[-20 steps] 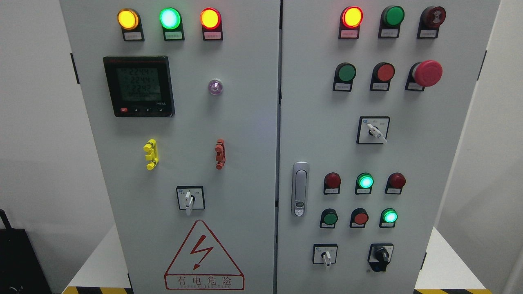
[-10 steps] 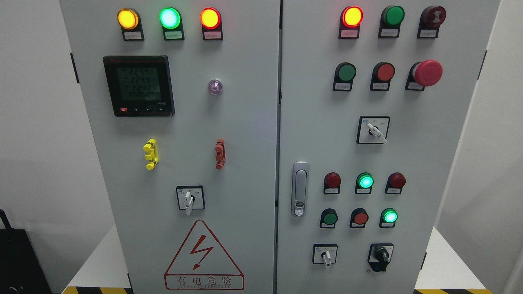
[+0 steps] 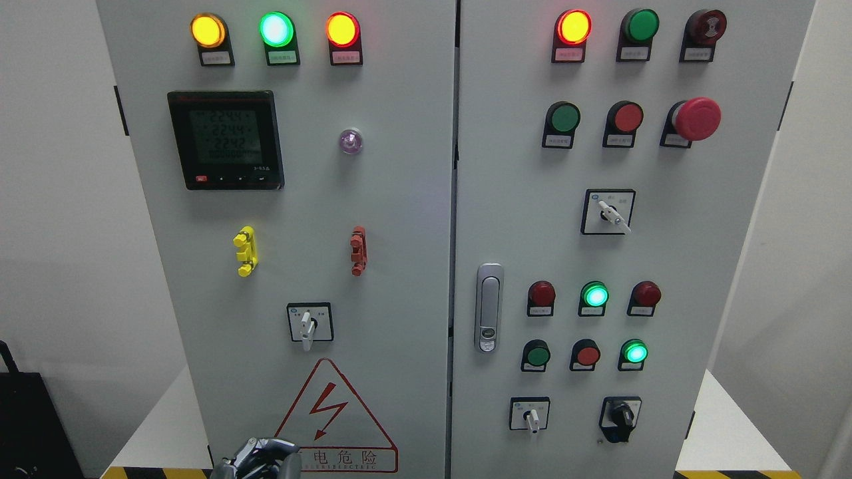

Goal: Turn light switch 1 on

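1. We see the grey cabinet [image 3: 399, 199] filling the frame.
2. Our left hand [image 3: 256, 459] shows at the bottom edge, left of centre, over the warning triangle [image 3: 331, 416]; whether its fingers are open or closed, we cannot tell.
3. A rotary switch [image 3: 307, 324] sits just above the triangle, handle pointing down.
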`<move>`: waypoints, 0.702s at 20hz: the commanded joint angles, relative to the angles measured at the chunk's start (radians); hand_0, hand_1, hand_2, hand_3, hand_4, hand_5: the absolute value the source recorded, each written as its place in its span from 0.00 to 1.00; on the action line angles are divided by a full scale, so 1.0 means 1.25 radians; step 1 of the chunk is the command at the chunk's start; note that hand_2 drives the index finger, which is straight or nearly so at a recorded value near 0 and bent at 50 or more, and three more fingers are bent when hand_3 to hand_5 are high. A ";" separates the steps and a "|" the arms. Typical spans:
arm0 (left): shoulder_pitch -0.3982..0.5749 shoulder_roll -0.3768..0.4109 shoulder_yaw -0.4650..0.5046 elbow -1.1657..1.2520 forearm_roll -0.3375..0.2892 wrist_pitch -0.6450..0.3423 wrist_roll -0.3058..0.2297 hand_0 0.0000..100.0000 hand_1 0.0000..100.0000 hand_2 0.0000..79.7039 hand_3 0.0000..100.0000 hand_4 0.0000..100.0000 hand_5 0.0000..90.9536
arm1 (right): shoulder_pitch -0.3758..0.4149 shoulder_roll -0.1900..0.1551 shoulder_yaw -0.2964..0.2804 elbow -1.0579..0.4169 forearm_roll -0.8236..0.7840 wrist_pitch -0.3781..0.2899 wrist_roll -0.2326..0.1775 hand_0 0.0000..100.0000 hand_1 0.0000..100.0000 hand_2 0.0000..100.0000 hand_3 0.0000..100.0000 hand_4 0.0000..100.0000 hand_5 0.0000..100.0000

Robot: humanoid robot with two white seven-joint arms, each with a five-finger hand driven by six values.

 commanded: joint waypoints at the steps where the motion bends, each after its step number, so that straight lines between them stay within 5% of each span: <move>1: -0.037 -0.017 -0.045 -0.034 0.001 0.041 0.002 0.24 0.44 0.62 0.70 0.82 0.77 | 0.000 0.000 0.000 0.000 0.000 -0.001 0.001 0.05 0.00 0.00 0.00 0.00 0.00; 7: -0.070 -0.034 -0.084 -0.034 0.001 0.113 0.108 0.24 0.48 0.61 0.70 0.82 0.78 | 0.000 0.000 0.000 0.000 0.000 -0.001 -0.001 0.05 0.00 0.00 0.00 0.00 0.00; 14: -0.108 -0.059 -0.103 -0.033 -0.004 0.176 0.167 0.19 0.54 0.64 0.73 0.83 0.80 | 0.000 0.000 0.000 0.000 0.000 -0.001 0.001 0.05 0.00 0.00 0.00 0.00 0.00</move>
